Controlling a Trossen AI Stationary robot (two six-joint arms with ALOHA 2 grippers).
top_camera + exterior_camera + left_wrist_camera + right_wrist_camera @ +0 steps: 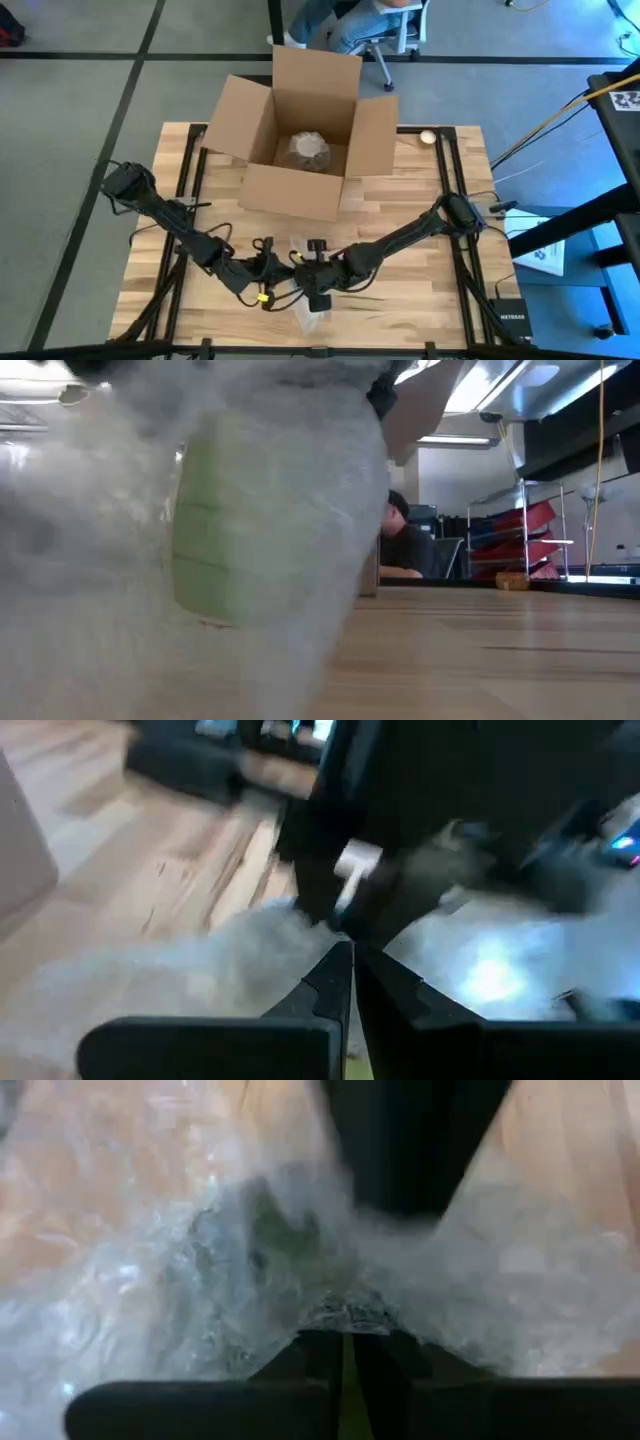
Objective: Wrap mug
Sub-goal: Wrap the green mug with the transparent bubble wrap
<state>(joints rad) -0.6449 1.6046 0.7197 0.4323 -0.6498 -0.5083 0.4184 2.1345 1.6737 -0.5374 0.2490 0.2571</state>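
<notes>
Closest to the table-level camera stands the small round green mug [222, 525], upright on the pale wooden slatted table [480, 650] and showing as a soft green shape through the clear crinkly bubble-wrap sheet [90, 530] that covers it all round.

From above, that bundle sits at the near edge of the table, where the two dark arms meet. The right gripper [317, 297] points down into the bubble wrap [312, 318], with the mug hidden under it and the sheet. Its own wrist camera shows its two dark fingers [300, 1350] drawn together, pinching a gathered peak of the wrap [345, 1312], while the rest of the sheet spreads outward from that pinch over the wood.

The left gripper [265, 285] lies just beside the right one, on its left, low over the same sheet. Its fingers [330, 982] are pressed together with no gap between them, their tips at the edge of the wrap [250, 950]; whether film is caught between them cannot be told.

Well beyond both grippers, toward the far side of the table, stands a large brown cardboard box [300, 135] with its flaps open, and a pale crumpled bundle [308, 150] rests inside it. Farther still, past the table's edge, a seated person [400, 540] leans over a desk.
</notes>
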